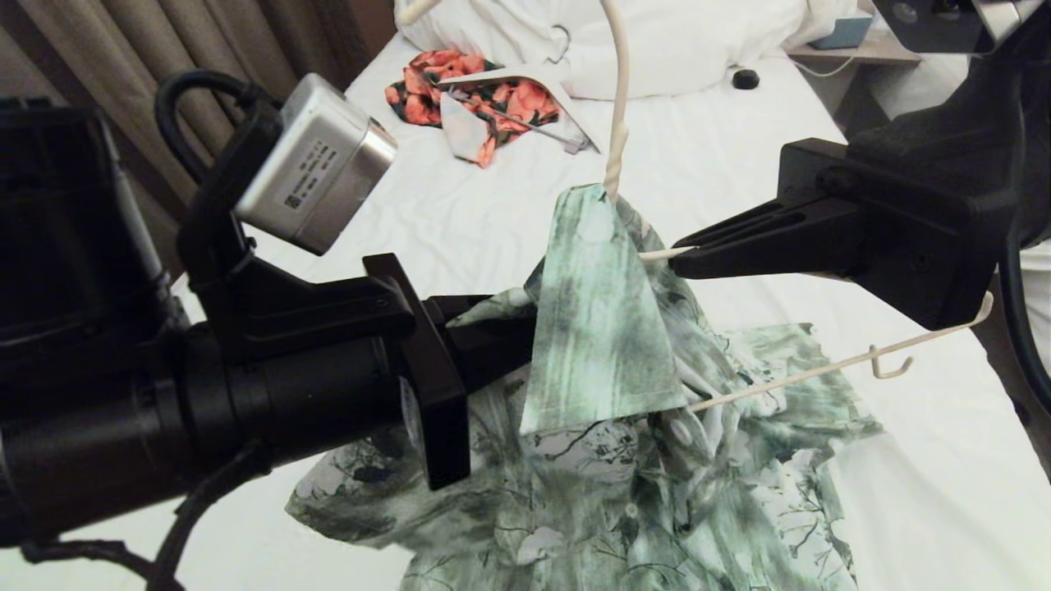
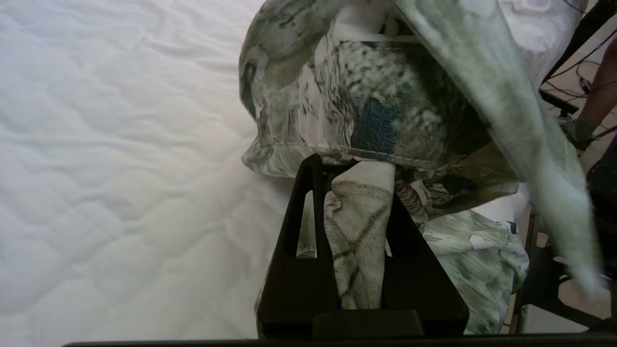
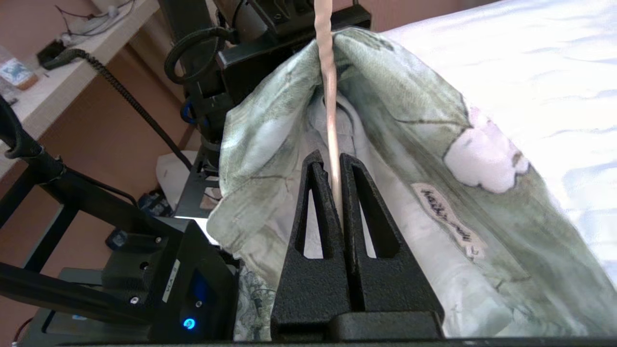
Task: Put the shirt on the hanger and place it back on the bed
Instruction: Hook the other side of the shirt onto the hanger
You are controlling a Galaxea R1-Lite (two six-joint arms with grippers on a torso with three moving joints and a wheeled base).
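The green and white floral shirt (image 1: 608, 345) is half draped over the thin cream hanger (image 1: 617, 107), and its lower part lies crumpled on the white bed (image 1: 493, 205). My right gripper (image 1: 686, 256) is shut on the hanger's wire; the wrist view shows the wire (image 3: 327, 72) pinched between the fingers (image 3: 332, 161), with the collar label beside it. My left gripper (image 1: 501, 328) reaches in from the left, its tips under the cloth. In its wrist view it (image 2: 354, 168) is shut on a fold of the shirt (image 2: 385, 106). The hanger's lower arm sticks out to the right.
An orange-red floral garment (image 1: 460, 90) with a flat white hanger (image 1: 525, 82) lies farther up the bed. White pillows and a duvet (image 1: 681, 41) are bunched at the head, with a small black object (image 1: 745, 79) beside them. A bedside table (image 1: 862, 45) stands beyond the bed's right edge.
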